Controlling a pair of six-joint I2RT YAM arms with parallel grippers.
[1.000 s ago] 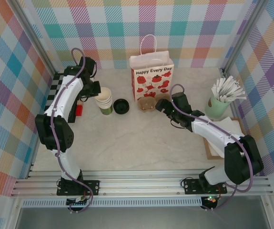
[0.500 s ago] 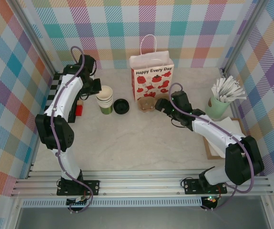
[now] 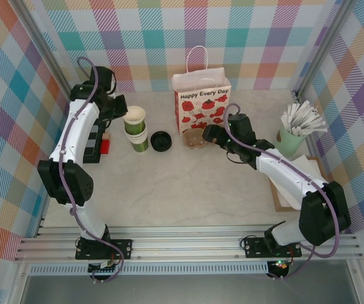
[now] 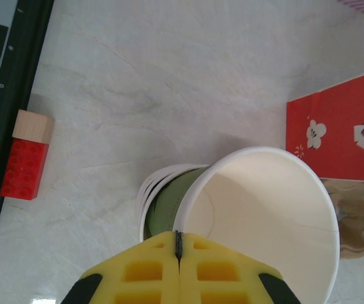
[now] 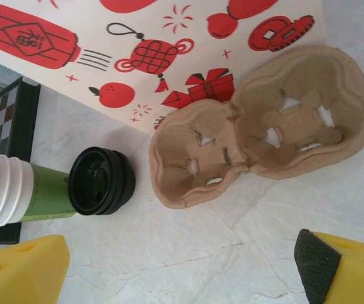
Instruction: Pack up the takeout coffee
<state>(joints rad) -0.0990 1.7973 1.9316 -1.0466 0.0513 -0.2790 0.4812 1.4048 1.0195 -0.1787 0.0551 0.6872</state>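
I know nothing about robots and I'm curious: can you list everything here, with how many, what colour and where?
bag: one, white with red prints, upright at the back
carrier: one, brown, flat in front of the bag
lids: at least two, black, left of the carrier
stack: cream-and-green cups, number unclear, left of the lids
cup: one, cream and green, lidless, held over the stack
mint cup: one, far right, holding white sticks
block: one, red with a wood end, left of the stack
checkered board: one, black and white, left edge
tray: one, brown, right edge
table: one, pale marble
left pincer: yellow, shut on the cup's rim
right pincer: yellow, open, beside the carrier
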